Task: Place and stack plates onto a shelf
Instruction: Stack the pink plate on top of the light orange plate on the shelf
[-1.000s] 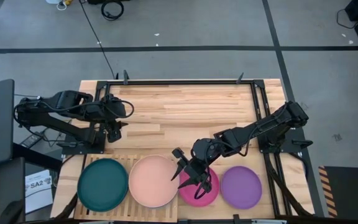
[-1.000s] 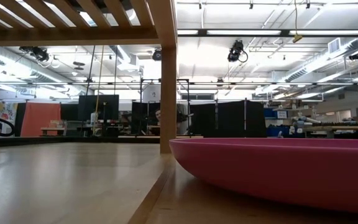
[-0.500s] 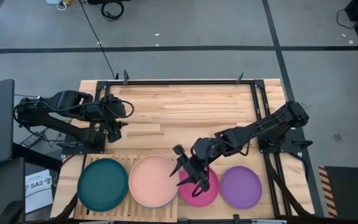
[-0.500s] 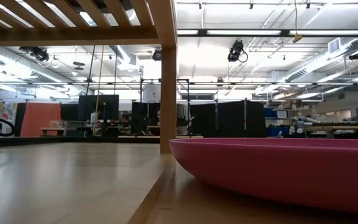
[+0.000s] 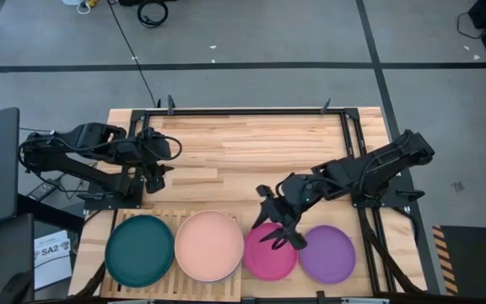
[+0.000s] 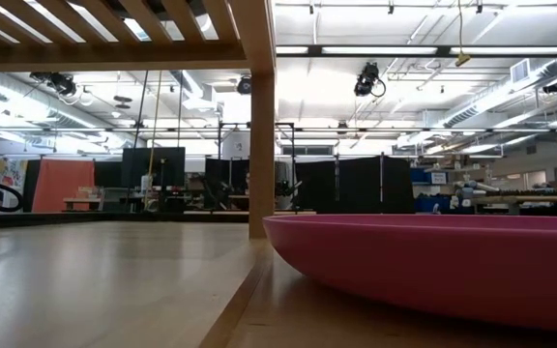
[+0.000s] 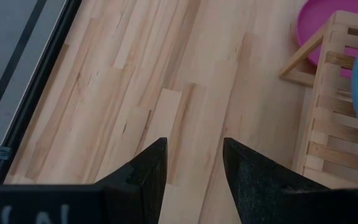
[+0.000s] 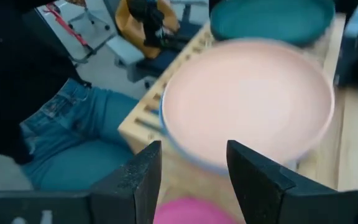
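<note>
- Right gripper: fingers apart, nothing in them, hovering over the far rim of the magenta plate. Right wrist cam shows both fingers spread with a clear gap.
- Left gripper: parked near the table's left edge, well away from the plates. Fingers apart, empty, per left wrist cam.
- Magenta plate sits flat on the table at the front edge, just right of the shelf, between shelf and purple plate. Low cam: its rim curves up off the wood, so there's a lip to get under.
- Purple plate: also flat on the table, front edge, toward right corner.
- Shelf is at the front-left corner, light wood slats. Teal plate on its left half, pink plate on its right half. Right wrist cam shows a blue edge under the pink one, so prob a stack there.
- Plates look round, shallow, matte, roughly same size.
- Handling guess: stiff, light, prob plastic or similar, not fragile-looking. Matte finish should grip OK but thin rim could slip.
- Best hold IMO: pinch the raised rim, one finger under the lip, one inside. Far rim is nearest to the right gripper.
- Person in jeans visible past the table's front edge.
</note>
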